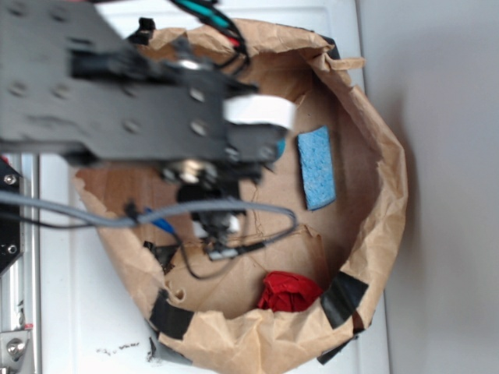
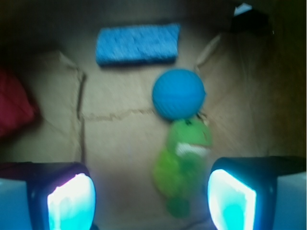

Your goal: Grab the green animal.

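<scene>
Two glowing cyan fingertips (image 2: 72,201) fill the lower corners of the wrist view, one at lower left and one at lower right, with a wide stretch of brown paper showing between them. The gripper (image 2: 151,201) stands well open and has hold of nothing.

The green animal (image 2: 184,163) lies in the lower right-centre of the wrist view, closer to the right-hand fingertip than to the left one, its body running up the frame towards its darker head (the whole view is soft, so the face is only a pale smear). Its lower end sits between the fingertips, nearer the right one; whether it touches that pad I cannot tell. Its head meets the underside of the blue ball (image 2: 179,94), which sits just above it in the frame.

Above the ball, along the upper part of the frame, lies a flat blue sponge (image 2: 137,43), apart from the ball. A red cloth (image 2: 14,103) shows at the left edge.

In the exterior view the black arm (image 1: 132,93) covers the upper left and centre of the paper bag (image 1: 374,195), hiding the toy. The sponge lies at centre right of the bag floor and the red cloth near its lower rim.
</scene>
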Motion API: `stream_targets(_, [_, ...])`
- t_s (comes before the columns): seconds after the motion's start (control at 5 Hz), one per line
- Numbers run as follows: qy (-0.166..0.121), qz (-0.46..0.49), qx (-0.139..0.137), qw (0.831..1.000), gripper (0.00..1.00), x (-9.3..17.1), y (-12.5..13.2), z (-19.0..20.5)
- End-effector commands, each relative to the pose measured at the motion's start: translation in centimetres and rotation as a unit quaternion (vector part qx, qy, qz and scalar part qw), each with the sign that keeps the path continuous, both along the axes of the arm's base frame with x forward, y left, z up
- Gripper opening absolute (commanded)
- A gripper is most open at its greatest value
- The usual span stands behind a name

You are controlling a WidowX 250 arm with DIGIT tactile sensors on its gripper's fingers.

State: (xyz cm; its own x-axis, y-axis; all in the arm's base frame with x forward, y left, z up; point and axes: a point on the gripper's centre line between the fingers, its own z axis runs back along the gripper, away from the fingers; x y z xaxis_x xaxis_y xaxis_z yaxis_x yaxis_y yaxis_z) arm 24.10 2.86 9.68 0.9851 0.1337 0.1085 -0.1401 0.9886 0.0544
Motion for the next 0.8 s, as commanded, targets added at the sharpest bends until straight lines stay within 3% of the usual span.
stream_targets(0.0, [-0.013, 0.008, 0.023, 1.0, 1.0, 0.5, 1.9, -2.6])
stream_targets(0.4, [0.006, -0.009, 0.046, 0.999, 1.0, 0.0, 1.3, -6.1])
stream_targets(0.6, [0.001, -0.004, 0.051, 0.999, 0.0, -0.2, 1.5, -6.4])
